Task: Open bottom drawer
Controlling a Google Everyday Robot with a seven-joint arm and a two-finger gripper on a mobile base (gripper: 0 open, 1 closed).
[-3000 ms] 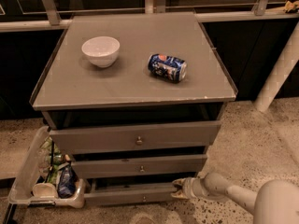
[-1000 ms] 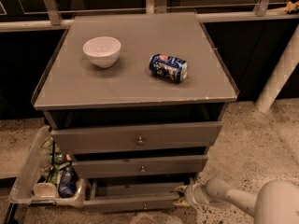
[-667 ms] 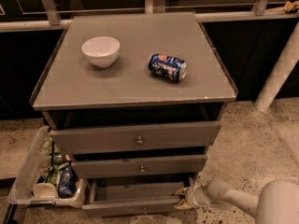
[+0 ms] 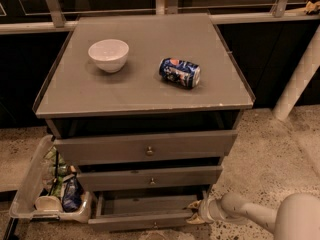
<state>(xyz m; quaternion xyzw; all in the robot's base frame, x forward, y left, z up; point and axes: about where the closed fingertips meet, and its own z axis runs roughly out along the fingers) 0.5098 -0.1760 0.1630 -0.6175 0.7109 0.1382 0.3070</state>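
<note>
The bottom drawer (image 4: 142,220) is the lowest grey front of the cabinet. It is pulled out, and its open inside (image 4: 145,204) shows behind the front. A small knob (image 4: 154,225) sits at its centre near the frame's lower edge. My gripper (image 4: 198,210) is at the drawer's right end, touching its side by the front corner. The pale arm (image 4: 250,214) reaches in from the lower right.
The mid drawer (image 4: 150,178) and top drawer (image 4: 147,146) sit above, slightly out. A white bowl (image 4: 108,54) and a lying blue can (image 4: 180,72) rest on the cabinet top (image 4: 140,94). A clear bin (image 4: 37,199) with bottles stands at lower left. A white post (image 4: 297,79) stands at right.
The bottom drawer has slid further out towards the camera, and my gripper has moved with its right end, down and a little right.
</note>
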